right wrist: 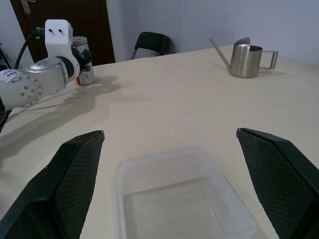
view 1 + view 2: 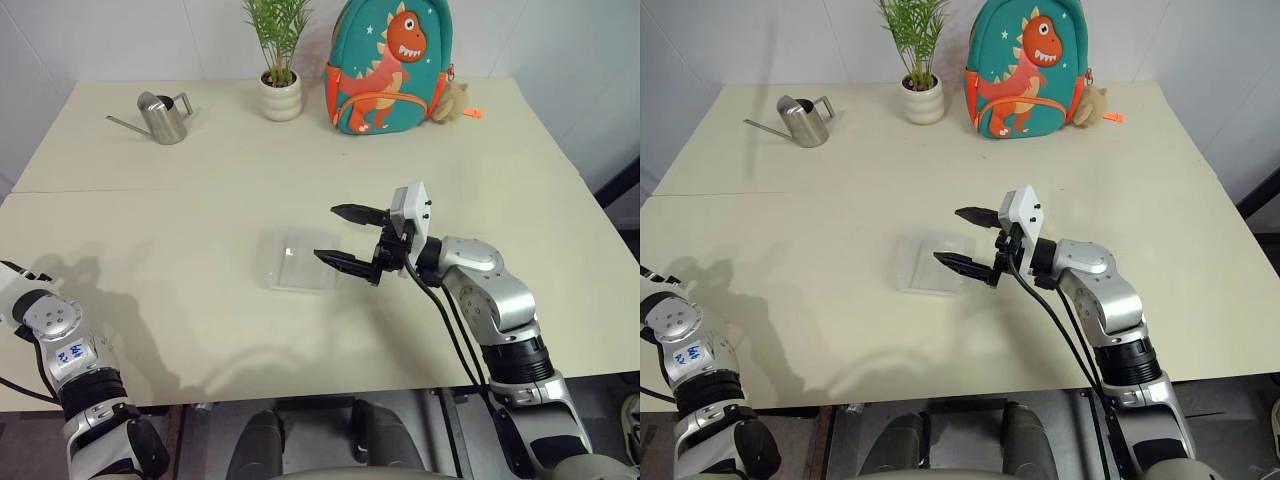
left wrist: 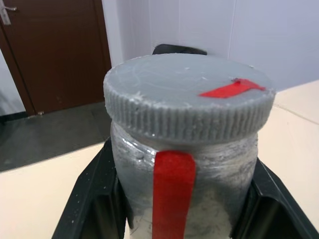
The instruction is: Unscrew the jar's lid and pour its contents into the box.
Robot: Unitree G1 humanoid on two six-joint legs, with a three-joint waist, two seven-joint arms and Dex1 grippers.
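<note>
Lid (image 3: 188, 94) on upright jar (image 3: 182, 174), clamped in left gripper (image 1: 82, 63), probably off-table; right gripper (image 2: 345, 238) spread over box (image 2: 297, 260).

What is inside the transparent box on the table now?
The box looks empty; its clear bottom shows only the table. The jar is apart from it, shut in the left claw, lid on.

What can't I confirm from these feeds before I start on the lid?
- Contents: in the left wrist view the jar wall is clouded and crossed by red tape, so nothing inside reads.
- Left gripper: off the head views' left edge; small and far in the right wrist view.
- Jar base: cut off by the left wrist view's bottom edge.
</note>
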